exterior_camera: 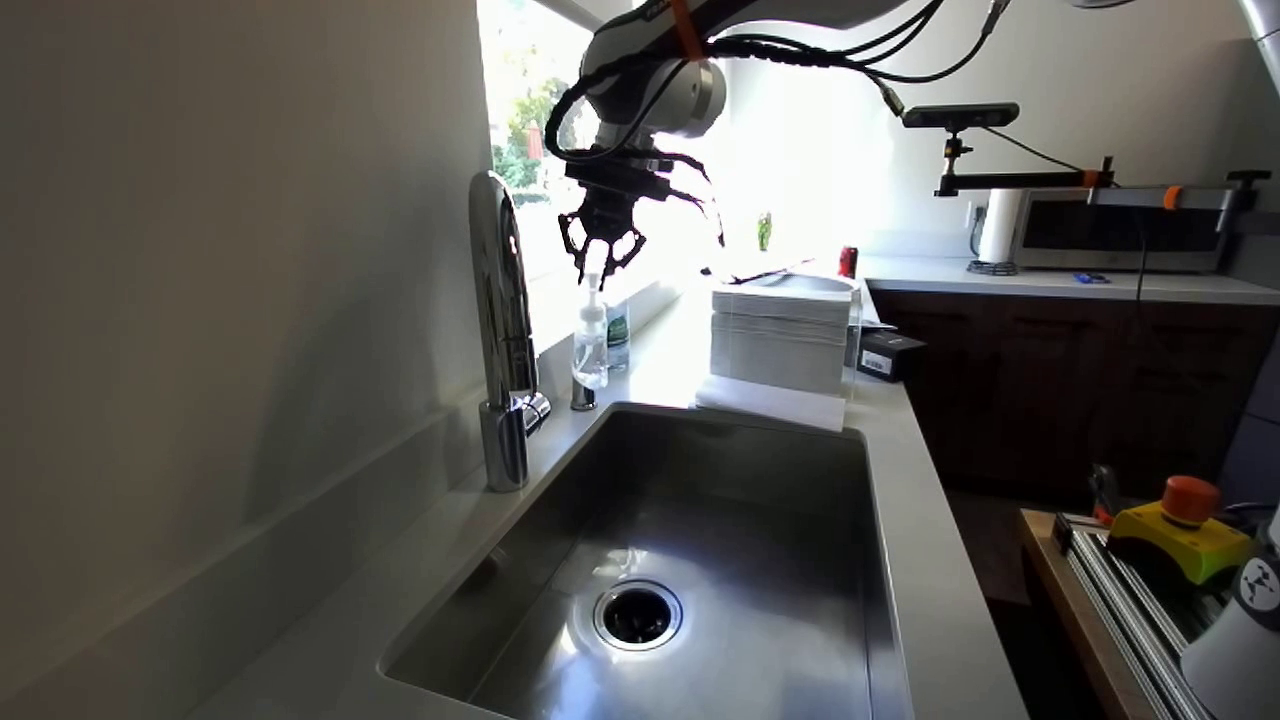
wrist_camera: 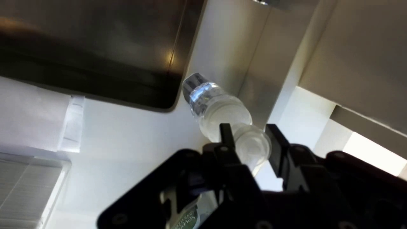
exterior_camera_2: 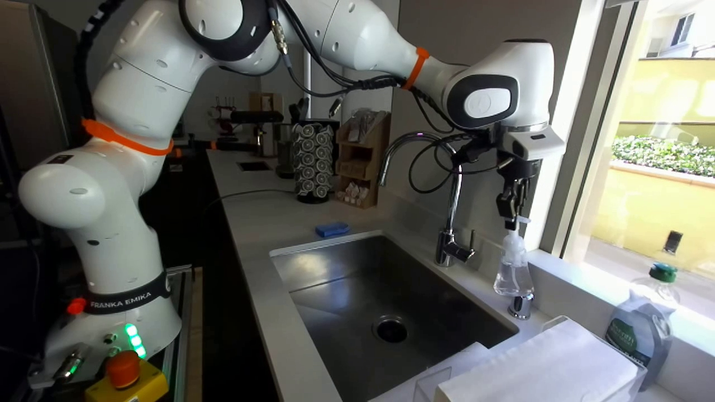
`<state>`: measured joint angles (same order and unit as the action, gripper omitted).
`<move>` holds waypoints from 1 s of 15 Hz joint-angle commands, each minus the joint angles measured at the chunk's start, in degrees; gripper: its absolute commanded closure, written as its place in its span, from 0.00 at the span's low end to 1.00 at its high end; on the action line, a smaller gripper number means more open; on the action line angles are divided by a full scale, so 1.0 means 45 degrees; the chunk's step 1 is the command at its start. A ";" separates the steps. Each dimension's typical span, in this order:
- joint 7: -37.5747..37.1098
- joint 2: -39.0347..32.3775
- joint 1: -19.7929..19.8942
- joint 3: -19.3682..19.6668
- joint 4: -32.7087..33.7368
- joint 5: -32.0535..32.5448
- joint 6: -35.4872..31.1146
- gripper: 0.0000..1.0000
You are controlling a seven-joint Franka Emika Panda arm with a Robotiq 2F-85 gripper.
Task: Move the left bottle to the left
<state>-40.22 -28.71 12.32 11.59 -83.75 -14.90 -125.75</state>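
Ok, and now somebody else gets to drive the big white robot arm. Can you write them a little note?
Gripper: the black two-fingered gripper is closed on the top of the clear pump bottle with a whitish head.
Where: that bottle is beside the short chrome cylinder and seems to be off the pale counter. The see-through bottle with a green cap is apart, to the robot's right.
Done: pump bottle gripped and, it seems, raised.
To do: probably carry it to the robot's left, toward the tall arched chrome faucet, set it down upright, then let go.
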 commanded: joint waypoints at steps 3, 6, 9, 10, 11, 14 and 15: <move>-0.0254 0.0177 0.0081 -0.0308 0.0576 -0.0543 0.1833 0.92; -0.0963 -0.0164 0.0042 -0.0205 0.0988 -0.0510 0.1699 0.92; -0.1687 -0.0560 0.0105 -0.0262 0.1415 -0.0664 0.1791 0.92; -0.1849 -0.0669 0.0154 -0.0329 0.1537 -0.0793 0.1874 0.92; -0.1999 -0.0815 0.0204 -0.0397 0.1692 -0.0942 0.1898 0.92; -0.2373 -0.1270 0.0310 -0.0539 0.2141 -0.1282 0.1981 0.92; -0.2523 -0.1440 0.0320 -0.0548 0.2298 -0.1331 0.1967 0.92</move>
<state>-49.20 -32.10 12.76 9.98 -78.05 -18.65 -119.27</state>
